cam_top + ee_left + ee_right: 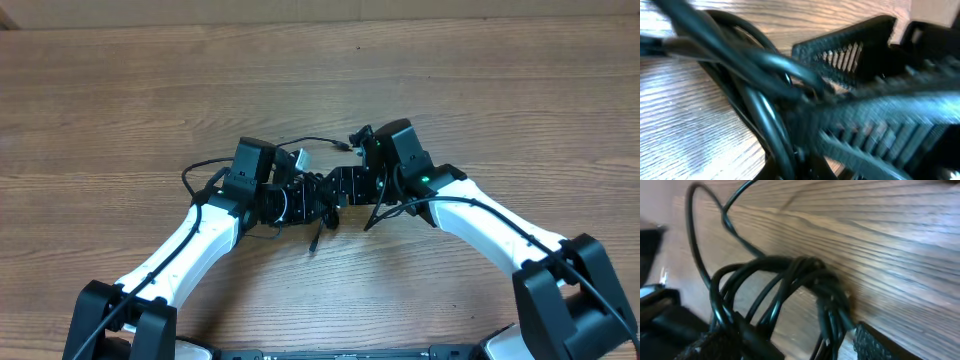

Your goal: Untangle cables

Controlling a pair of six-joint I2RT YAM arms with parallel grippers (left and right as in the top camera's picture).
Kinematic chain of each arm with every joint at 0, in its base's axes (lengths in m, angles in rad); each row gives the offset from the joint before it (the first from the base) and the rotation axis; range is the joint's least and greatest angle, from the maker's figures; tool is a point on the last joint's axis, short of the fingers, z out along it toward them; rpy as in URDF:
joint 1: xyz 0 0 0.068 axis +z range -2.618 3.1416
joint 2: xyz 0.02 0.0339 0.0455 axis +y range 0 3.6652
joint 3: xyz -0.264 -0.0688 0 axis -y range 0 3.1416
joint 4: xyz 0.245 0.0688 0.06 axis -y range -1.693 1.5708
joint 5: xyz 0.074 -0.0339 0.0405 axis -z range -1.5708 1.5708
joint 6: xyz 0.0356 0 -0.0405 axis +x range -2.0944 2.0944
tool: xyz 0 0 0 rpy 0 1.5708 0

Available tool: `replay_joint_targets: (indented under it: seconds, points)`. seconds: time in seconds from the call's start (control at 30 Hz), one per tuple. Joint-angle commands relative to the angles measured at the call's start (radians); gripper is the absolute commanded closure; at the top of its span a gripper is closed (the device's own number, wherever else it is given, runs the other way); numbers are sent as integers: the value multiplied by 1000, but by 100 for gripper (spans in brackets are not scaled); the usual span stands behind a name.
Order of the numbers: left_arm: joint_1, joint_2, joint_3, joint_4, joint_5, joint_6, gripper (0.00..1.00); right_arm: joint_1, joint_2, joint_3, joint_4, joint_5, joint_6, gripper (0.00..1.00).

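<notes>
Tabletop point(320, 60) of grained wood spreads beneath 2 white-and-black arms point(190, 240) that meet nose to nose at its middle, with the cables point(800, 275) bunched between them. The left gripper point(318, 200) is closed tight, apparently pinching several strands, though its wrist view is blurred. The right gripper point(345, 185) stands wide, fingers on either side of the bunch without clamping it. A slack loop point(190, 175) trails left, and a small plug point(345, 147) lies just behind the right gripper. The cords look light, limp and slick, likely to slide; the surest hold is probably 1 strand near a plug, not the whole bunch.
</notes>
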Motion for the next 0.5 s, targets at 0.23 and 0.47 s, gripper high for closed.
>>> replay_joint_targets:
  seconds: [0.23,0.47]
  points:
    - [61,-28,4,26,322,227,96,-58,39,-5,-25,177,84,35]
    - [96,-92,4,-67,134,246,96,-121,39,-5,97,-276,60,87]
